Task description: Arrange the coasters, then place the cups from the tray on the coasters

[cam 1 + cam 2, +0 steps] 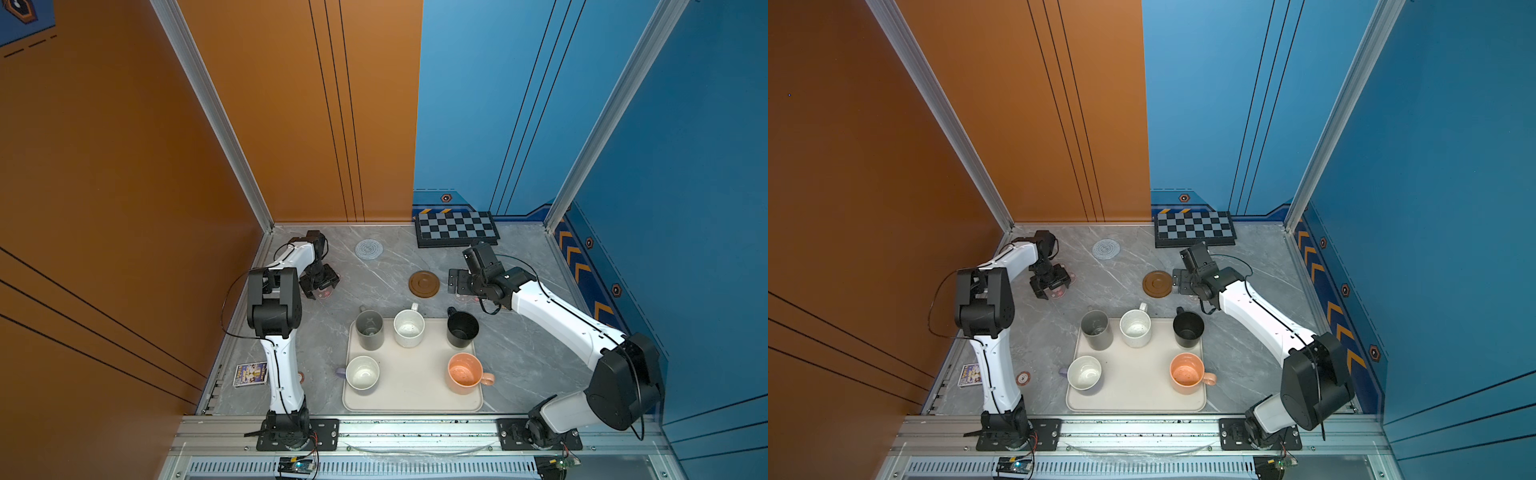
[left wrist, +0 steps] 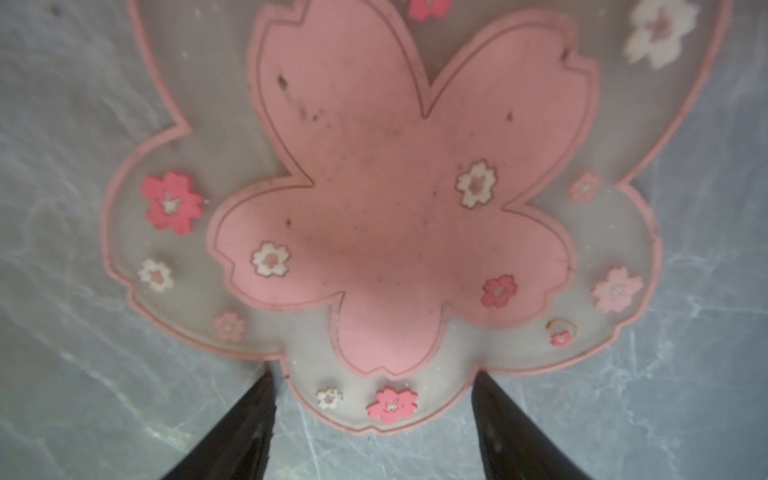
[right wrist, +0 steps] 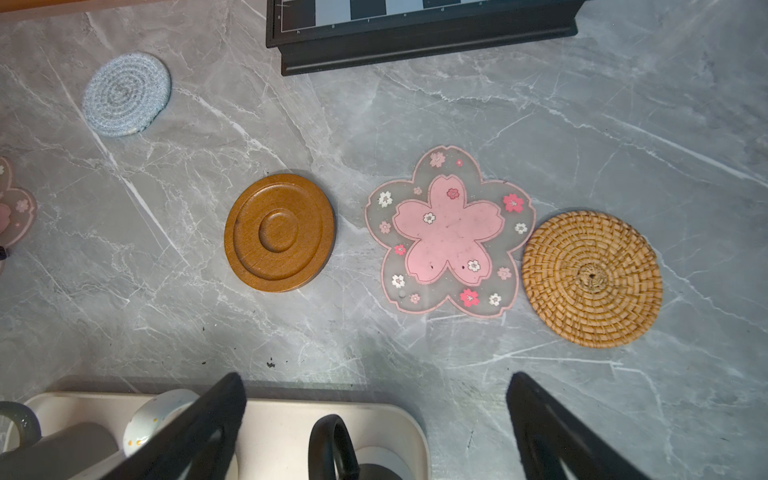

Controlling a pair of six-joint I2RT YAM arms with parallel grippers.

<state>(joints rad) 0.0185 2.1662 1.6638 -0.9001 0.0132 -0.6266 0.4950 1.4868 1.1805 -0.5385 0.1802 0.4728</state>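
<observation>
Right pincer (image 3: 376,378), wide; board (image 3: 415,45) (lettered h)

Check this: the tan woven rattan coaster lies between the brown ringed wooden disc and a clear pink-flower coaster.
Not right. The right wrist view shows the clear pink-flower coaster in the middle, between the brown ringed wooden disc and the tan woven rattan coaster.

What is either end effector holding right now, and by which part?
Nothing. The left end effector stands open astride one petal of a pink flower coaster that lies flat, not gripped; the right end effector is open and empty.
</observation>
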